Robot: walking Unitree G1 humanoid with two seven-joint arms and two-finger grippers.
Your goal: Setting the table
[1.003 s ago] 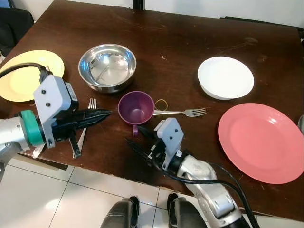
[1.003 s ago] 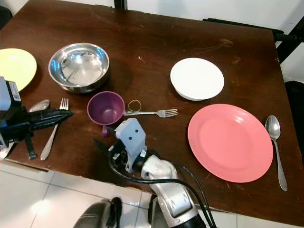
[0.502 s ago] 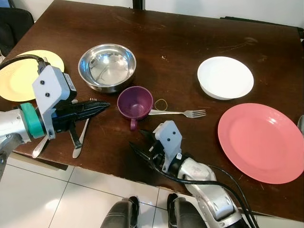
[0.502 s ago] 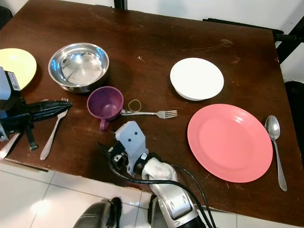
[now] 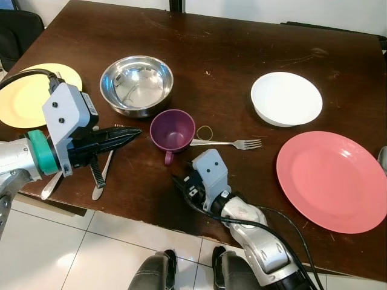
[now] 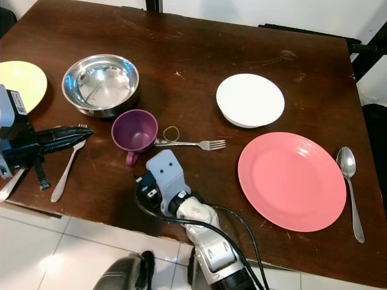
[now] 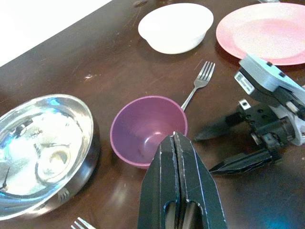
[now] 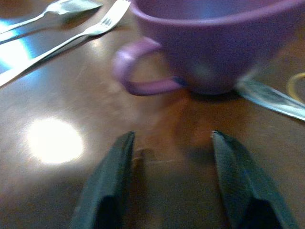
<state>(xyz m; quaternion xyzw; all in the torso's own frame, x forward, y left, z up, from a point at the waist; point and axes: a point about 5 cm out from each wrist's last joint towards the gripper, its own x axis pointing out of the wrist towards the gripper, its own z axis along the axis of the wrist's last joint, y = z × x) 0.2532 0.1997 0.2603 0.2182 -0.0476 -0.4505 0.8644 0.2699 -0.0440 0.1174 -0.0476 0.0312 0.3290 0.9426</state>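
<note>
Reaching in from the near table (image 5: 242, 42) edge, the right claw (image 8: 169, 181) had crept closer to the purple cup (image 5: 173, 130), fingers spread and empty, the handle just ahead. The left claw (image 7: 177, 143) stayed pressed shut, empty, over a fork (image 5: 104, 173). The left wrist view revealed both right fingers (image 7: 238, 163). Beyond lay a second fork (image 5: 227, 144), steel bowl (image 5: 136, 84) and open tabletop.

The left gripper (image 7: 180, 183) reaches forward with its fingers (image 7: 162, 191) pressed together. The right gripper (image 8: 169, 183) is low, fingers (image 8: 112, 181) spread, nothing between them.
</note>
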